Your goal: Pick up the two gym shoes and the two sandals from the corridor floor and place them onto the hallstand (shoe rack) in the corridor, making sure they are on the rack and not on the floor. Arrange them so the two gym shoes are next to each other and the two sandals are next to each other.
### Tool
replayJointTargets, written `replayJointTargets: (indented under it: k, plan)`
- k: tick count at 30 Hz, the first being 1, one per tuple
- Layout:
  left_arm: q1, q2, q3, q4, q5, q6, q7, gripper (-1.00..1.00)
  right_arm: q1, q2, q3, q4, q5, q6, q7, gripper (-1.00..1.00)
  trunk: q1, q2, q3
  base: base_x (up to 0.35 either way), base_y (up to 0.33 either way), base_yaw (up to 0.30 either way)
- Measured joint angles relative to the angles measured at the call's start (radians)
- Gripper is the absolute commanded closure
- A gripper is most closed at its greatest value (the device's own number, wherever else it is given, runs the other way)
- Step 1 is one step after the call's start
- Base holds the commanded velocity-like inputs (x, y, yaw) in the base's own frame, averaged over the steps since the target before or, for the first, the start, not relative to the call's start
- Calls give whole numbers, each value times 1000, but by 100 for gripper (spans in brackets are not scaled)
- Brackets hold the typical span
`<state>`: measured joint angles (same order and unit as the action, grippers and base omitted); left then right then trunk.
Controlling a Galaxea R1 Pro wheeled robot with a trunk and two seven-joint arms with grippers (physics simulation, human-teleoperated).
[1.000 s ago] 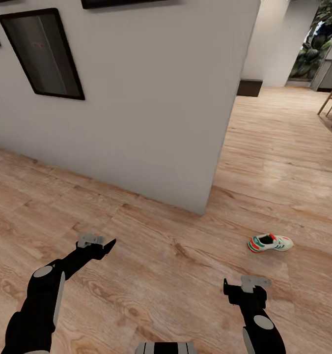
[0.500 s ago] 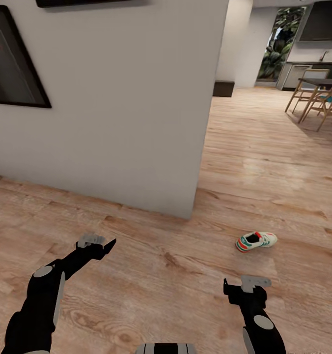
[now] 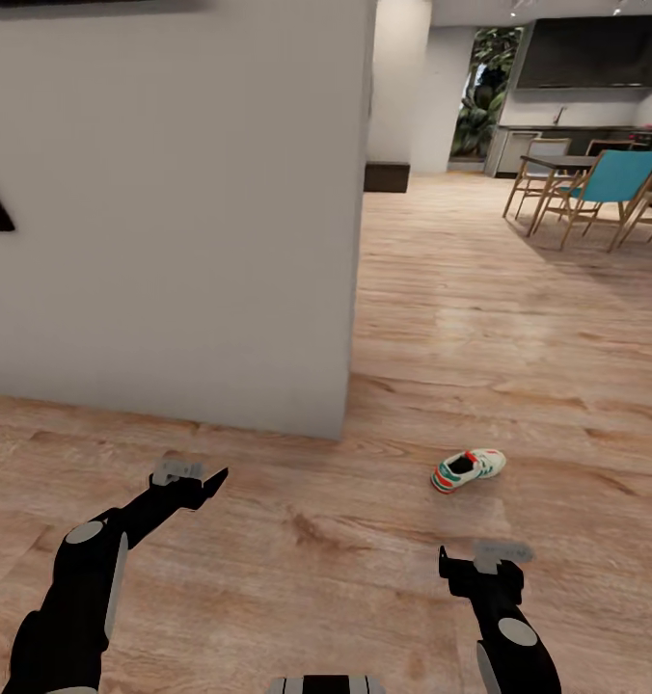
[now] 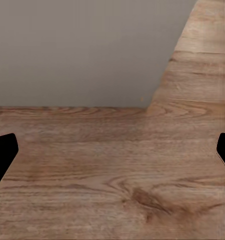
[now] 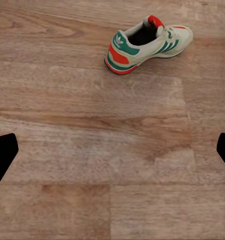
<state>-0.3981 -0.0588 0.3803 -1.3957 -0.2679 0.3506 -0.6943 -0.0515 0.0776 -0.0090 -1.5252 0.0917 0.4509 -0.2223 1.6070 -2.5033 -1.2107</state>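
One gym shoe (image 3: pixel 468 469) lies on its sole on the corridor floor (image 3: pixel 365 540), cream-white with green stripes and a red-orange heel. It is a short way ahead of my right gripper (image 3: pixel 451 569), slightly right of the wall corner. The right wrist view has the same gym shoe (image 5: pixel 148 44) beyond the open right gripper (image 5: pixel 112 155), apart from it. My left gripper (image 3: pixel 213 480) hangs open over bare planks near the wall, and the left wrist view of the left gripper (image 4: pixel 112 155) has nothing between the fingers. The sandals and the hallstand are out of view.
A white wall (image 3: pixel 172 241) ends in a corner (image 3: pixel 343 424) just ahead on the left. Beyond it the floor opens toward a dining table with wooden chairs and a blue chair (image 3: pixel 611 178) at the far right. A dark low box (image 3: pixel 386 176) stands by the far wall.
The camera has turned to the right, so the wall and the shoe have slid left in the picture and the dining area has come into sight. Both arms hold the same pose.
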Motion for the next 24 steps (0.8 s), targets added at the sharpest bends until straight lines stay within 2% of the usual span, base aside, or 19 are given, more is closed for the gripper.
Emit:
replayJointTargets:
  k: [24]
  plan:
    - [1,0,0,0,0,0,1,-100,0,0,0,0,0,0,0,-100,0,0,18,119,0,-271]
